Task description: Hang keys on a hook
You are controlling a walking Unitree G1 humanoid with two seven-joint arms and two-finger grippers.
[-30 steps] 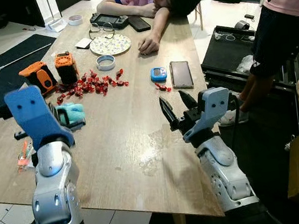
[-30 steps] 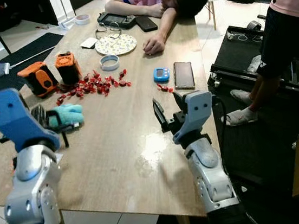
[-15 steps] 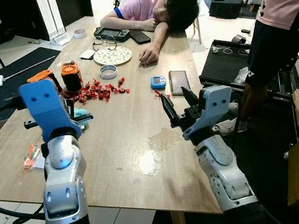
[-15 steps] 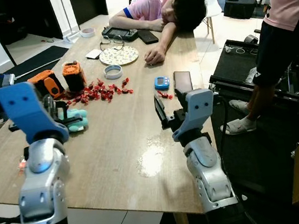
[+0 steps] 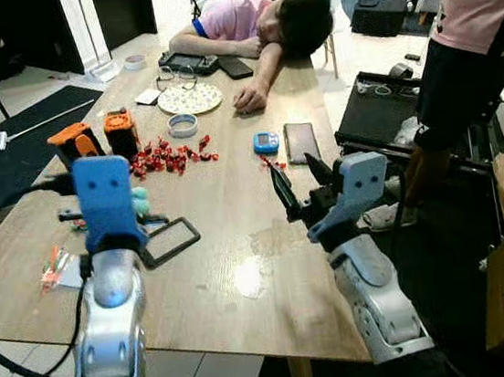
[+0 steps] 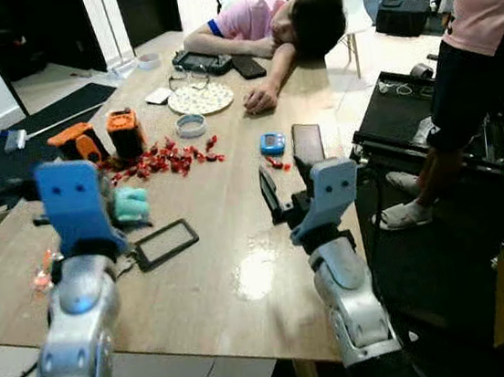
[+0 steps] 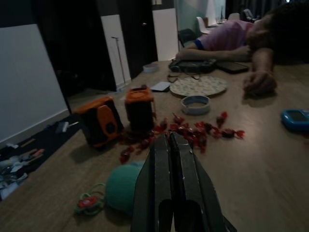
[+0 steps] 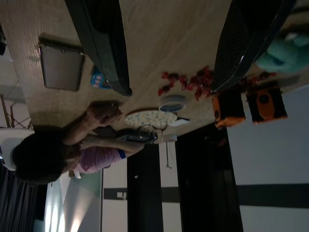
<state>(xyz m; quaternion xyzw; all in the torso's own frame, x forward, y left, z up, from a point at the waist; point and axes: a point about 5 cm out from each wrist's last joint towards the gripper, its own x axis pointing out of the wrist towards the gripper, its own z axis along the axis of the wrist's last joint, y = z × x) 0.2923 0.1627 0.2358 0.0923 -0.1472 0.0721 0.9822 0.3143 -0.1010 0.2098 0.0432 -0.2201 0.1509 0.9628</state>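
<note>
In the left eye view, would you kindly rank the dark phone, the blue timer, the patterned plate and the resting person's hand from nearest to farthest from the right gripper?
From the right gripper:
1. Dark phone, just beyond, near the table's right edge.
2. Blue timer, left of the phone.
3. Person's hand, further up the table.
4. Patterned plate, left of the hand.
</note>
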